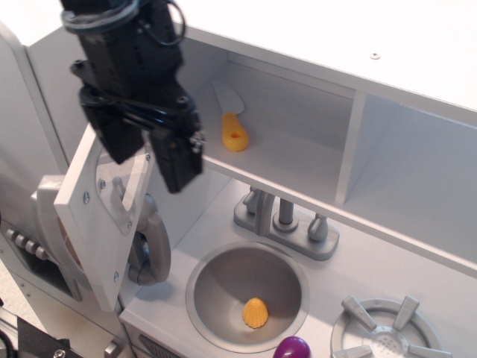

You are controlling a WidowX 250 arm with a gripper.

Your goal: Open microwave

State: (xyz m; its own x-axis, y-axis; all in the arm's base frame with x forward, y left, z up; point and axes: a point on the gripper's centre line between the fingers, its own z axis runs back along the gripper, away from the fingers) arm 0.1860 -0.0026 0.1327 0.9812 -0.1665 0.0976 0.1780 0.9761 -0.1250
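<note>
The microwave door [97, 224] stands swung wide open to the left, its inner face with screws and small window toward me; its grey bar handle [46, 203] peeks out behind its left edge. The microwave compartment [298, 160] is exposed, with an orange-handled toy knife [232, 130] lying inside. My black gripper [149, 156] hangs over the door's top edge at the upper left, its jaws apart and holding nothing. I cannot tell whether the fingers touch the door.
A grey telephone handset [154, 250] hangs behind the door. Below are the round sink [216, 276] with a yellow-orange toy [255, 312], the faucet [283, 216], a purple object [292, 348] and a burner [384, 335]. A tall grey panel with knobs [22, 242] stands at the left.
</note>
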